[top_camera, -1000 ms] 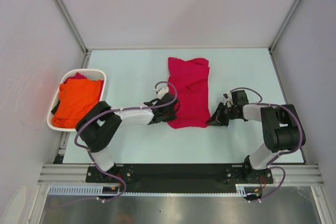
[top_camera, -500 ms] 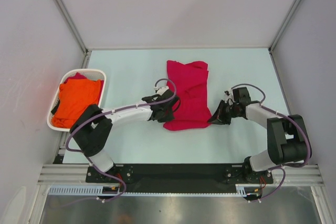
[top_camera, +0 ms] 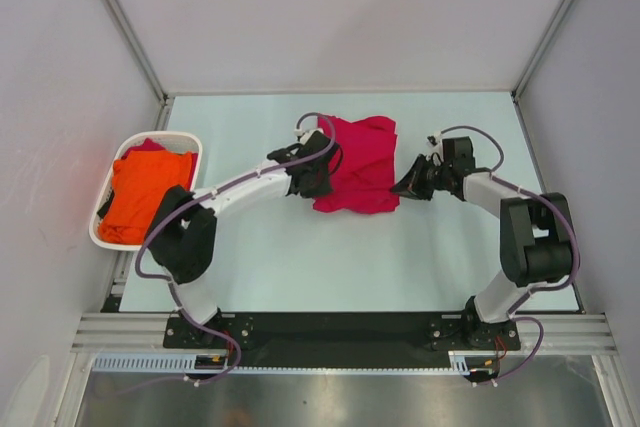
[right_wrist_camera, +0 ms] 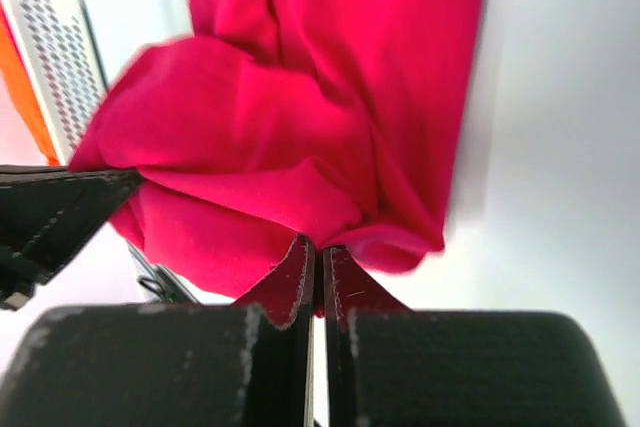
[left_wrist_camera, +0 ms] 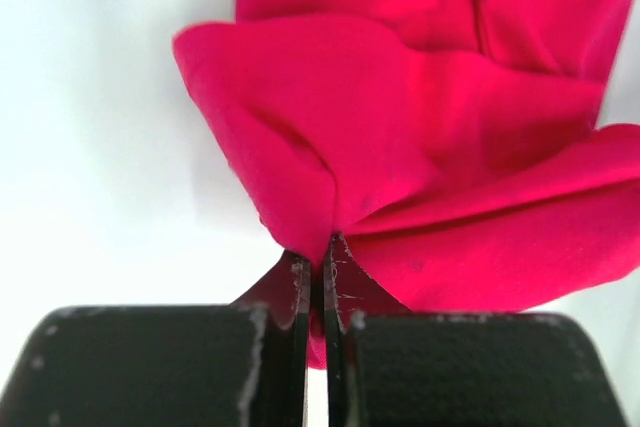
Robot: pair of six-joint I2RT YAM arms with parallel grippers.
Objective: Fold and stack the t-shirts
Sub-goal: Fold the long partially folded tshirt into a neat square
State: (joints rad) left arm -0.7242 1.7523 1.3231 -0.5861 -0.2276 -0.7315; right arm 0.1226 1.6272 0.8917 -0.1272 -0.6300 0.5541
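The crimson t-shirt (top_camera: 358, 162) lies on the table's middle, its near half lifted and carried over its far half. My left gripper (top_camera: 318, 175) is shut on the shirt's near left corner; the left wrist view shows cloth (left_wrist_camera: 420, 147) pinched between the jaws. My right gripper (top_camera: 403, 185) is shut on the near right corner; the right wrist view shows the cloth (right_wrist_camera: 300, 127) bunched at its tips. The orange t-shirt (top_camera: 145, 192) lies crumpled in the white basket (top_camera: 190, 139) at the left.
The basket hangs over the table's left edge, with a bit of crimson cloth (top_camera: 148, 145) at its far end. The basket's perforated wall (right_wrist_camera: 60, 57) shows in the right wrist view. Enclosure posts stand at the back corners.
Both grippers moved away from the arm bases, carrying the crimson shirt's near edge up and over toward its far end. The shirt's visible length has shortened.
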